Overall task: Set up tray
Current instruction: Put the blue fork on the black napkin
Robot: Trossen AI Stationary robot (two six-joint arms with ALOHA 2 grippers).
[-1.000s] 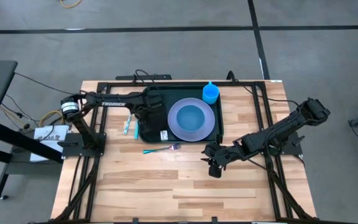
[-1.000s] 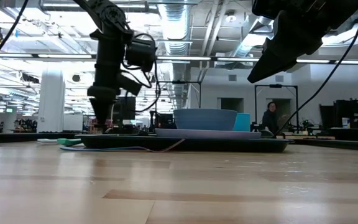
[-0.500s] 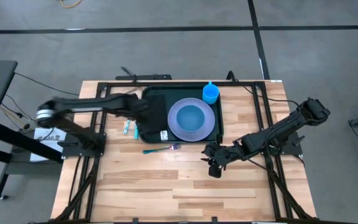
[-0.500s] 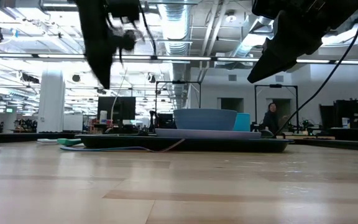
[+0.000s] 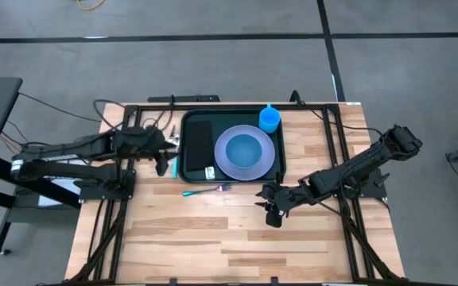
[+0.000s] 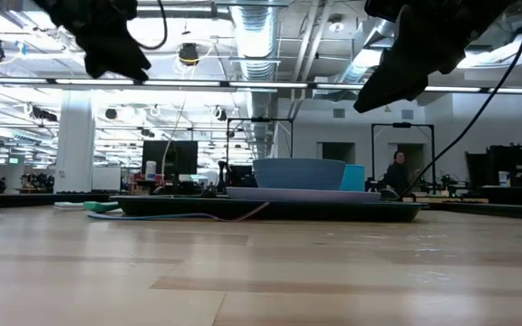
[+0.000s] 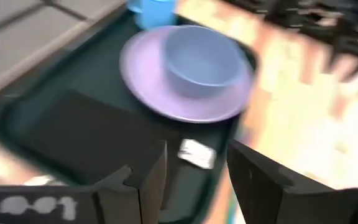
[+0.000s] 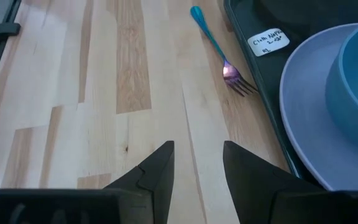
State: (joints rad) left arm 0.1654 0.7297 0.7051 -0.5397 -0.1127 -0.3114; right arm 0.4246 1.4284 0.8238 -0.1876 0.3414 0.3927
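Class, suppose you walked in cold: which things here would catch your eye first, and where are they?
First the lilac plate with a blue bowl on it, filling the right half of the dark tray at the table's far edge. Next the blue cup at the tray's far right corner, then the teal-handled fork on bare wood beside its near edge.

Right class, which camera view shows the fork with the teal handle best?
The right wrist view: the fork lies whole on the wood beside the tray, tines clear. The high view shows it small; the low view, only a thin edge-on streak; the left wrist view misses it.
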